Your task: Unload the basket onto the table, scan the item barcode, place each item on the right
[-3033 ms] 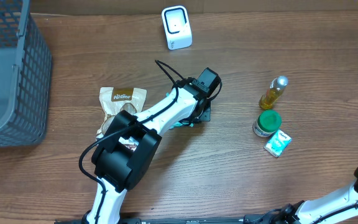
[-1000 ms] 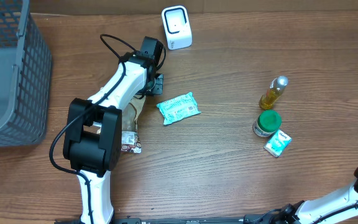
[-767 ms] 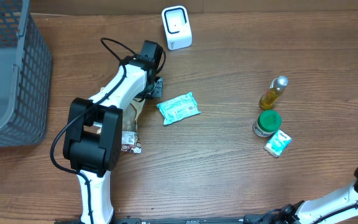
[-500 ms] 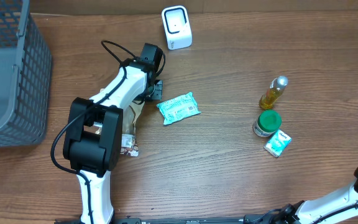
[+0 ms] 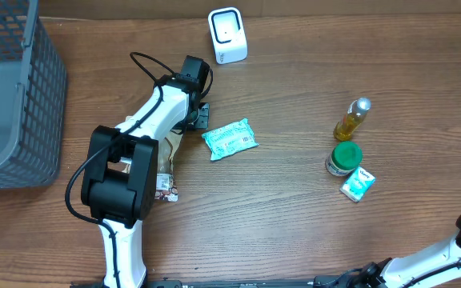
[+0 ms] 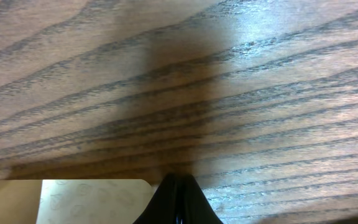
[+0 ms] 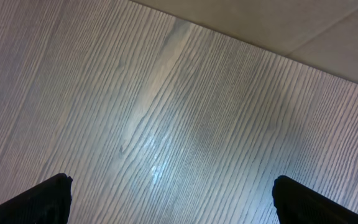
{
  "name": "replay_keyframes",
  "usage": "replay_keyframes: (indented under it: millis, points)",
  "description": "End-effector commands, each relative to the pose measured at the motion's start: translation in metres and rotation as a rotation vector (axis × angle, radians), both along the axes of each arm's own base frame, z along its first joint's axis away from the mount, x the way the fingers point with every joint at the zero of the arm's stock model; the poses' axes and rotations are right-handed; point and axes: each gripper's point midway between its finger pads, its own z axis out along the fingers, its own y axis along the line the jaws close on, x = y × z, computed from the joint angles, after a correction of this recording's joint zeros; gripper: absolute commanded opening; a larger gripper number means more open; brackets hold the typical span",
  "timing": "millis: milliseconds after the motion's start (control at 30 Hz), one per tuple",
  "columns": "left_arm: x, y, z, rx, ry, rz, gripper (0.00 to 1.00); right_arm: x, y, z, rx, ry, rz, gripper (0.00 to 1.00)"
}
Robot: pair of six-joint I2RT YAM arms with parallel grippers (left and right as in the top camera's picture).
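Brown, dark-grained tabletop (image 5: pixel 294 232); mint-green printed packet (image 5: pixel 230 139); white barcode scanner (image 5: pixel 227 35); grey mesh basket (image 5: pixel 22 96); amber bottle (image 5: pixel 351 120) with silver cap; green-lidded jar (image 5: pixel 345 155); teal-and-white carton (image 5: pixel 357 184); cream pouch (image 6: pixel 92 202); white left arm (image 5: pixel 154 112), black joints.

The left gripper (image 5: pixel 201 114) shifts from frame centre to upper centre-left, and its jaws stay fully shut. The green packet (image 5: pixel 230 140), covered three seconds earlier, now lies exposed at frame centre.

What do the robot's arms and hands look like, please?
The left arm has white links, bulky black joint housings and a looping black cable. The right arm shows the same white and black. The left hand and right hand have black fingers.
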Motion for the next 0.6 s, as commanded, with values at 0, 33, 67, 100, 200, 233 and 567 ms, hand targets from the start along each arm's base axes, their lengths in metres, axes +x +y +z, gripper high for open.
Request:
replay_keyframes:
  millis: [0, 33, 67, 100, 200, 233, 567]
  points:
    - [-0.012, -0.013, -0.002, -0.069, 0.039, -0.023, 0.04, -0.001, -0.001, 0.010, -0.023, -0.013, -0.004, 1.00]
    - [-0.014, -0.019, -0.003, -0.096, 0.048, -0.037, 0.04, -0.001, -0.001, 0.010, -0.023, -0.013, -0.004, 1.00]
    - [-0.015, -0.022, -0.002, -0.115, 0.054, -0.049, 0.04, -0.001, -0.001, 0.010, -0.023, -0.013, -0.004, 1.00]
    - [-0.015, -0.026, -0.002, -0.133, 0.056, -0.062, 0.04, -0.001, -0.001, 0.010, -0.023, -0.013, -0.004, 1.00]
    - [-0.013, -0.033, -0.001, -0.165, 0.048, -0.085, 0.04, -0.001, -0.001, 0.010, -0.023, -0.013, -0.004, 1.00]
    - [-0.012, -0.034, -0.001, -0.172, 0.042, -0.088, 0.04, -0.001, -0.001, 0.010, -0.023, -0.013, -0.004, 1.00]
    - [-0.032, -0.044, -0.003, -0.160, 0.107, -0.120, 0.04, -0.001, -0.001, 0.010, -0.023, -0.013, -0.004, 1.00]
